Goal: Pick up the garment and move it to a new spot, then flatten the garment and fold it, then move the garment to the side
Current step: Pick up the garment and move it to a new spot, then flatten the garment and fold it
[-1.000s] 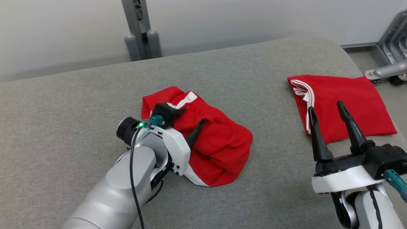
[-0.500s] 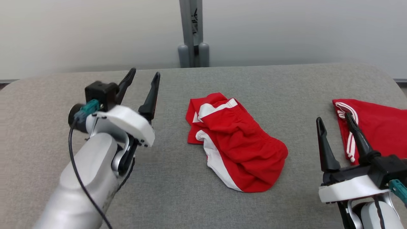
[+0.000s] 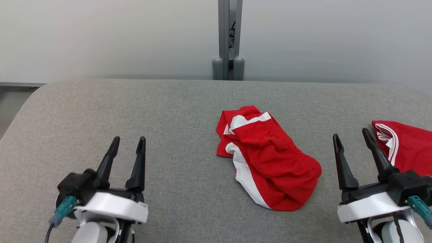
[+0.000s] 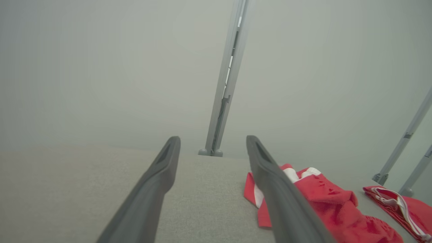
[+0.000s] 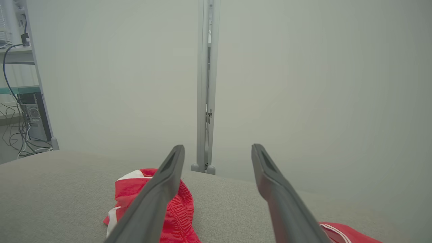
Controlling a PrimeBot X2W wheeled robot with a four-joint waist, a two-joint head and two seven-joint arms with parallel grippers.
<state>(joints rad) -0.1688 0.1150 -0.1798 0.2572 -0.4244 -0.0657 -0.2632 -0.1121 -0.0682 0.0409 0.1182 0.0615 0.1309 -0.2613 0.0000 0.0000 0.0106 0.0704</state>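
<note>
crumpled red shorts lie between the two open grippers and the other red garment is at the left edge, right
No. The other red garment is at the right edge, by the right gripper, as the head view shows. The crumpled shorts do lie between it and the left gripper, both open.

We see a red garment (image 3: 270, 165) with white panels on a speckled grey table (image 3: 135, 108); a second red cloth (image 3: 413, 152) shows white stripes; the post (image 3: 229, 33) is grey.

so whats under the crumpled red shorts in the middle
The crumpled red shorts lie on the grey table. Whatever is beneath their bunched folds is covered.
</note>
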